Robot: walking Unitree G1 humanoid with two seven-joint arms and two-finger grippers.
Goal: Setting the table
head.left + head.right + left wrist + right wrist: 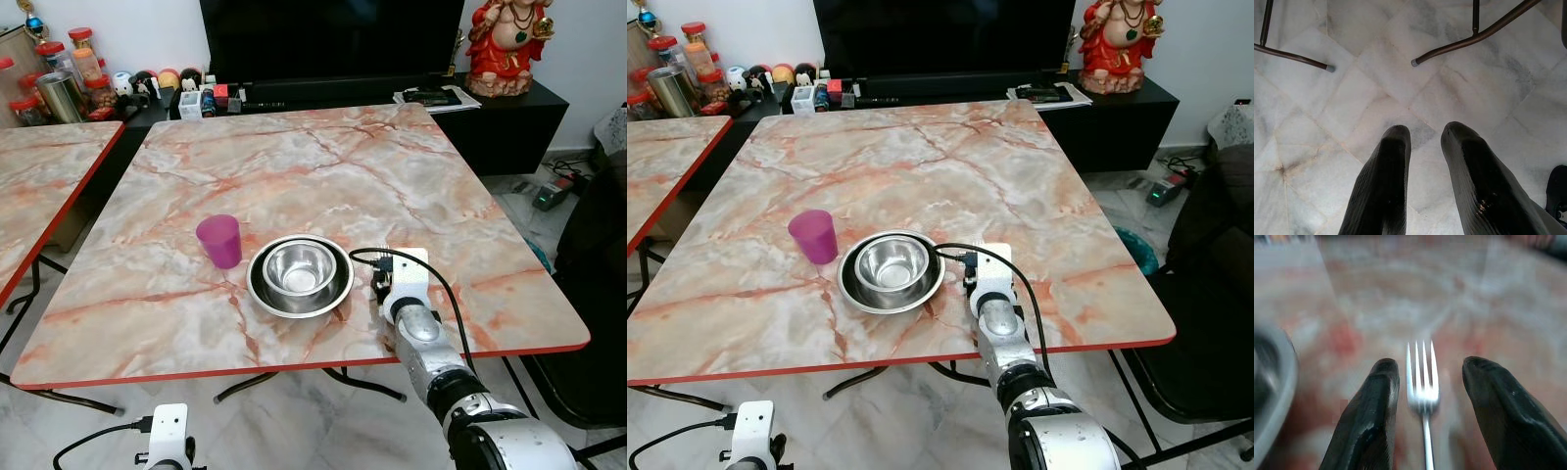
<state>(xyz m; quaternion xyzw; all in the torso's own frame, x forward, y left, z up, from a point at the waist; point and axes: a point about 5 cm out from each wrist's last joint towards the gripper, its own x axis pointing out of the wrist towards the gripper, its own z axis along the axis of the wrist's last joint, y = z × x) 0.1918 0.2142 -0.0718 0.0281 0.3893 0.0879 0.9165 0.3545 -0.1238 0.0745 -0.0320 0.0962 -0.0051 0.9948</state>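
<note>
Right gripper (1423, 396) stands spread, fingers apart on either side of a fork (1422, 382) that lies between them on the marble, tines pointing away; I see no finger touching it, so I read it as let go rather than held

Left eye view: right arm reaches over the near edge of the table (294, 147), wrist just at 3 o'clock of the steel bowl (299, 267), which sits inside a steel plate (257, 284). Purple cup (219, 240) stands upright at 10 o'clock of the plate, close but not touching. Fork tines barely peek out at 12 o'clock of the wrist

Right eye view: same layout; marble-pattern top with red edging, a second table of the same kind at 9 o'clock, a dark TV unit with jars and a red figurine (1120, 44) at 12 o'clock, pale tiled floor below

Left wrist view: left gripper (1425, 161) hangs idle over the floor, fingers slightly parted, holding nothing; table legs beyond

Right wrist view: blurred; plate rim at one side, fork centred

Judgement: fork-placing step, about finished. Next move calls for lifting straight back so the fingers don't drag the fork off line
</note>
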